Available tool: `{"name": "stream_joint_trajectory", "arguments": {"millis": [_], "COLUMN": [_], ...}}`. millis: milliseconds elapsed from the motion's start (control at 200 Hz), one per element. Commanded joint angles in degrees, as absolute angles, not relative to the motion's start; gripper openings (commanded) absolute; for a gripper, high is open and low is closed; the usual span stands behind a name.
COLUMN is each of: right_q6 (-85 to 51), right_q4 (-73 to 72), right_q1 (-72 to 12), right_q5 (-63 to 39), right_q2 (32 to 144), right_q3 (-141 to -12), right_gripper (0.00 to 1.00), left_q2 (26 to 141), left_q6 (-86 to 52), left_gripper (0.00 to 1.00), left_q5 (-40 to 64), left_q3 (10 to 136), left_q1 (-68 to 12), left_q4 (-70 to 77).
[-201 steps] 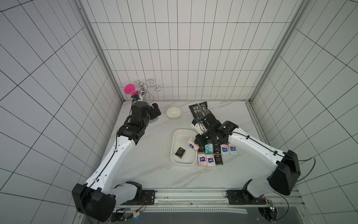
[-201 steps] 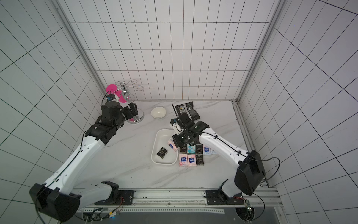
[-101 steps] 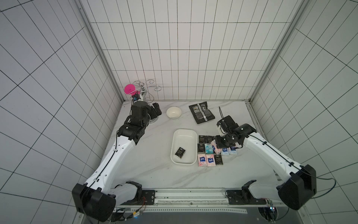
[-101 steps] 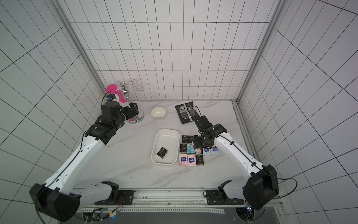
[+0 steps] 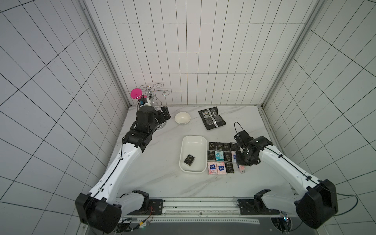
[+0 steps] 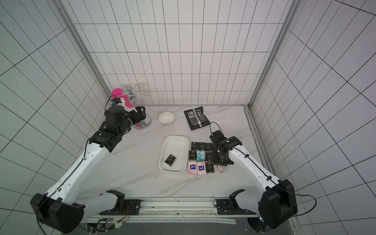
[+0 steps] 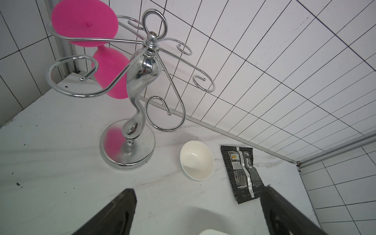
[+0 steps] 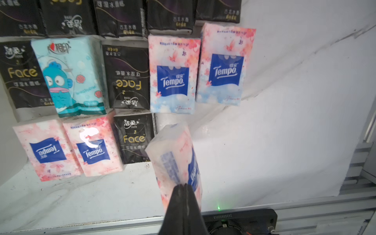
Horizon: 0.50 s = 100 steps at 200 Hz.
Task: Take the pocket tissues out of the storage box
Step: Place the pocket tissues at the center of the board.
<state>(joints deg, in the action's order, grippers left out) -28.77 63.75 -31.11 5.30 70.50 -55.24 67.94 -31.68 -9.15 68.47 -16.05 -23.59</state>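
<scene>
Nearest me, the right claw (image 8: 184, 186) is pressed tight on the end of a pink-white soft tissue packet with a blue label (image 8: 176, 156). The packet dangles on edge at the near right corner of the rows of black, pink-white and teal pocket tissue packets (image 5: 219, 160) laid on the white marble tabletop (image 5: 162, 183) — can't tell if it touches down. Just beside the rows, the shallow white plastic storage box (image 5: 181, 154) holds one last black "Face" packet (image 5: 189, 160), so nearly done: place this one, fetch that one. Far back, the left claw (image 7: 197, 190) hangs spread and empty near the chrome wire stand (image 7: 140, 81). A second ago the right claw had this packet at the box's right rim; since then it crossed over the rows — left arm and boxed packet unmoved.
</scene>
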Motion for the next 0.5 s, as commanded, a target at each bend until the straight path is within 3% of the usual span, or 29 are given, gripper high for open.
{"name": "stream_joint_trajectory", "arguments": {"millis": [0,495], "right_q6": [-31.2,-37.3], "right_q4": [66.2,58.6], "right_q1": [-31.3,-35.0], "right_q5": [7.7,8.3], "right_q2": [71.0,73.6], "right_q3": [-53.6,-48.6], "right_gripper": [0.0,0.02], "left_q2": [66.2,65.4], "left_q6": [-31.7,-32.1], "left_gripper": [0.99,0.99], "left_q5": [-8.7,-7.7], "left_q3": [68.6,68.0], "left_q1": [-15.8,-15.6], "left_q4": [-22.1,-21.6]}}
